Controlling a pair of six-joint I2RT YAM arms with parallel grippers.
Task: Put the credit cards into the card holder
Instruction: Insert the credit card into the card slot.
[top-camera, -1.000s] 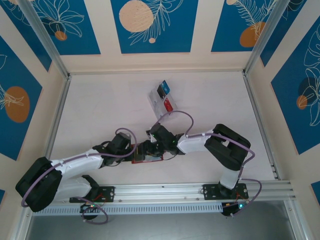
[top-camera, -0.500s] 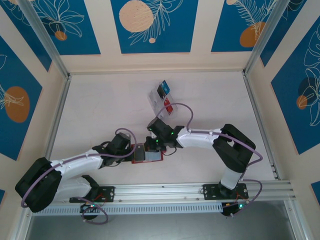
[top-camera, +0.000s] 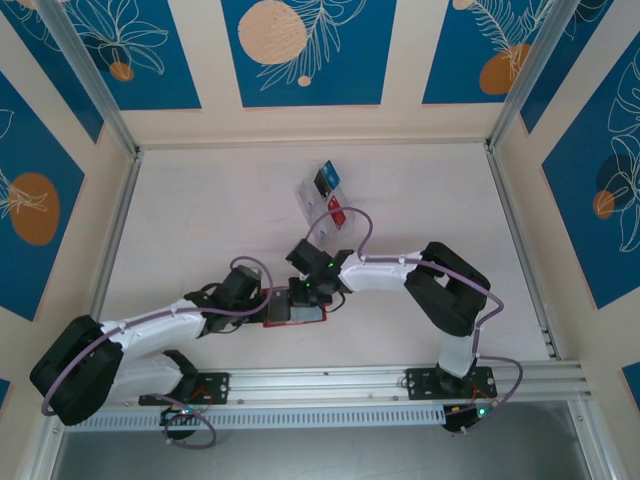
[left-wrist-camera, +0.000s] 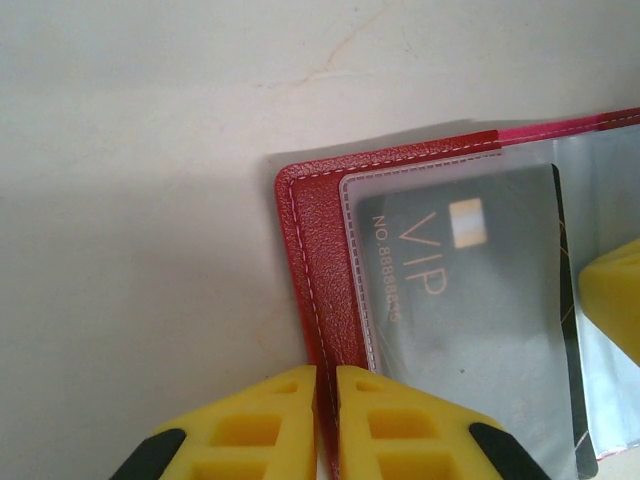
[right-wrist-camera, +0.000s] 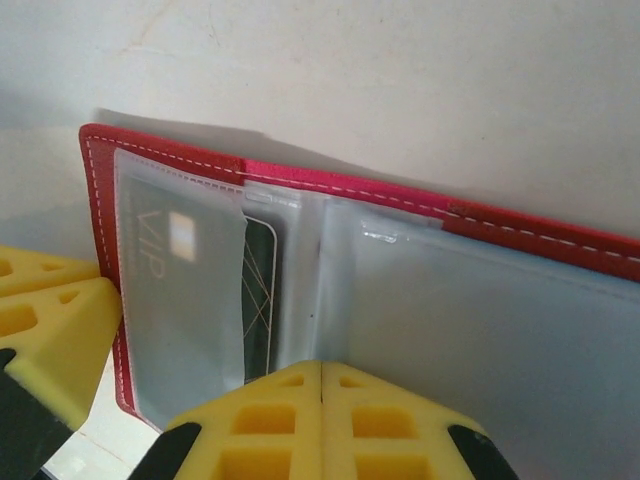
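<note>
Table: a pale, flat table enclosed by walls with blue leaf panels. Both arms reach to one spot near its front middle.

Wallet: a red wallet lies open and flat on the table near the front edge, between the two arms. White stitching runs along its border, and the inside is lined with clear pockets.

Black card: a dark card marked "VIP" with a gold chip sits in the clear sleeve on the half of the wallet nearest the left gripper. A narrow strip of the card shows past the sleeve's inner edge.

Left gripper: the left gripper is narrowed onto the wallet's outer edge. The red border runs between its yellow fingers, which pinch it.

Right gripper: the right gripper is fully closed, pad against pad. Its tips sit over the wallet's middle, just beside the card's sleeve. Whether they press on the lining cannot be told.

Rack: a clear slotted rack stands farther back on the table, well apart from the wallet.

Cards in rack: blue and black cards stand at the rack's far end, and a red card at its near end.
</note>
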